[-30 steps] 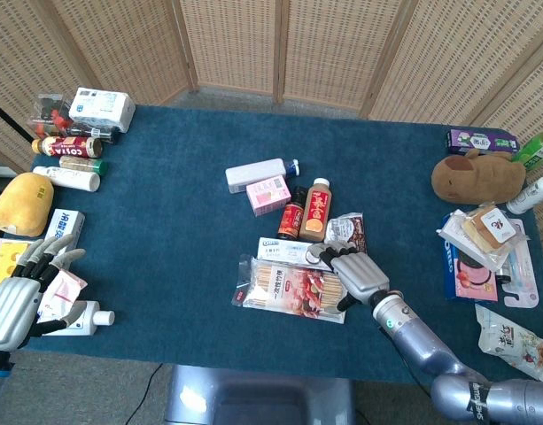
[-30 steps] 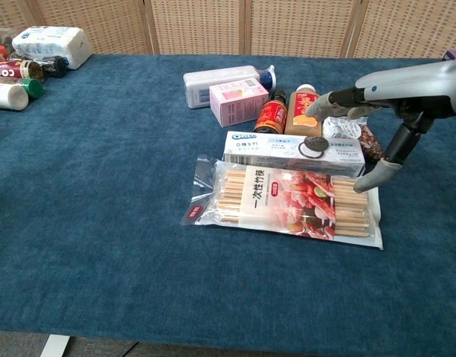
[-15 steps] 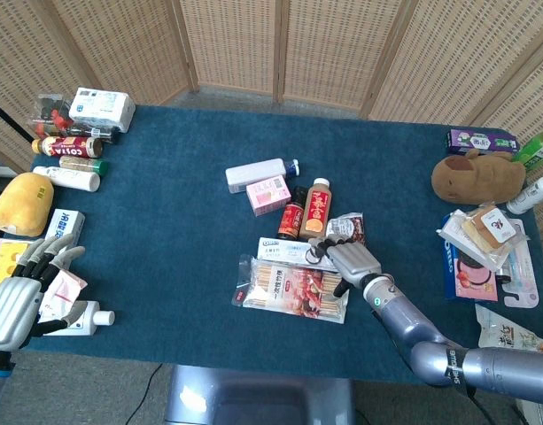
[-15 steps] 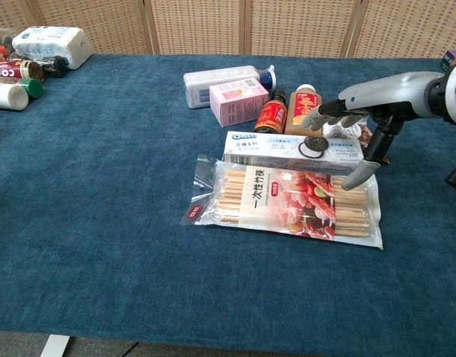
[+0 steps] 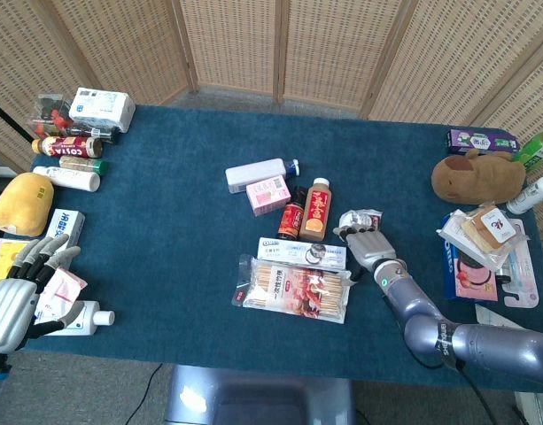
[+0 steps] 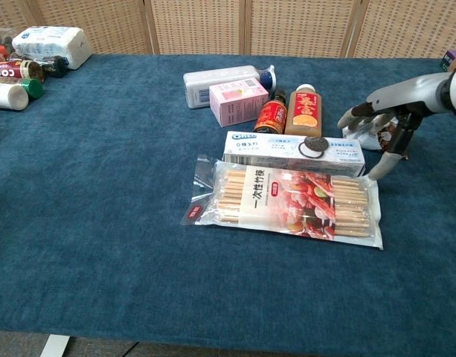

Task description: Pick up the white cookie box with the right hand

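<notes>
The white Oreo cookie box lies flat near the middle of the blue table, touching the far edge of a clear pack of wooden sticks. Behind it lie a red bottle and an orange drink bottle. The right hand hovers just off the box's right end, fingers spread, holding nothing. Far off at the table's near left corner, the left hand rests with fingers apart.
</notes>
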Controlling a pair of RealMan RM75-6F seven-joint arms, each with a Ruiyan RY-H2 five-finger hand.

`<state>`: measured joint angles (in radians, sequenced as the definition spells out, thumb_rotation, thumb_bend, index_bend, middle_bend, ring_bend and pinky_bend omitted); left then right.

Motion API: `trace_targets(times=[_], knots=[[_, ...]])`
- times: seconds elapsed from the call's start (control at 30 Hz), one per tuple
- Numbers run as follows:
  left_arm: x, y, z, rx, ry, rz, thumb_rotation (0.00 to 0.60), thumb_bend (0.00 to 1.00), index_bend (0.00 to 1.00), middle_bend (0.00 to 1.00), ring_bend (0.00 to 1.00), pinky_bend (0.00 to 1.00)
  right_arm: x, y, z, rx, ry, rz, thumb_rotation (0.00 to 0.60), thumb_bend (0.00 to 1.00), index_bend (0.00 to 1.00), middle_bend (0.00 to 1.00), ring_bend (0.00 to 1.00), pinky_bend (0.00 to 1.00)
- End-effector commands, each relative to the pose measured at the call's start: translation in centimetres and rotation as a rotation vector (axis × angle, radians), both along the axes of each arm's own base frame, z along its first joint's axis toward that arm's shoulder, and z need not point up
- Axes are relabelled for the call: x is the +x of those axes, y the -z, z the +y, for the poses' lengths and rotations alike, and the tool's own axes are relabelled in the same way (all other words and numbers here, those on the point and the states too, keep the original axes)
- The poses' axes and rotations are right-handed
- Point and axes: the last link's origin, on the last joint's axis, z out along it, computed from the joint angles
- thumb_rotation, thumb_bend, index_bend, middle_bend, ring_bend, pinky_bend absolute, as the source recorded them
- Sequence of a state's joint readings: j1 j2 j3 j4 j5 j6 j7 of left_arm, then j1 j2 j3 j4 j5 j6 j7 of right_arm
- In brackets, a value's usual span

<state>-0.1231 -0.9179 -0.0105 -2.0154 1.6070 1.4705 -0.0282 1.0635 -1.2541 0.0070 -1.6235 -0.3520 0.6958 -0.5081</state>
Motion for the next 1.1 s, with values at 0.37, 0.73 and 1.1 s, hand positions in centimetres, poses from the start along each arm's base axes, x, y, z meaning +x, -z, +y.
trace_targets(times=[0.37, 0.73, 1.1], knots=[[0.2, 0.6, 0.4, -0.014, 0.017, -0.012, 0.600, 0.33, 0.14, 0.00, 0.00, 0.00, 0.2, -3.8, 1.5, -0.078, -0.006, 0.017, 0.517, 0.05, 0.00, 0.00, 0.00, 0.00], [-0.8, 0.8, 0.4, -0.027, 0.021, -0.037, 0.600, 0.33, 0.13, 0.00, 0.00, 0.00, 2.9, -1.2, 3.1, -0.093, -0.066, 0.019, 0.516, 0.05, 0.00, 0.00, 0.00, 0.00], [-2.3, 0.4, -0.1, -0.018, -0.009, -0.054, 0.600, 0.33, 0.12, 0.00, 0.00, 0.00, 2.7, 1.2, 3.3, -0.123, -0.046, 0.050, 0.551, 0.05, 0.00, 0.00, 0.00, 0.00]])
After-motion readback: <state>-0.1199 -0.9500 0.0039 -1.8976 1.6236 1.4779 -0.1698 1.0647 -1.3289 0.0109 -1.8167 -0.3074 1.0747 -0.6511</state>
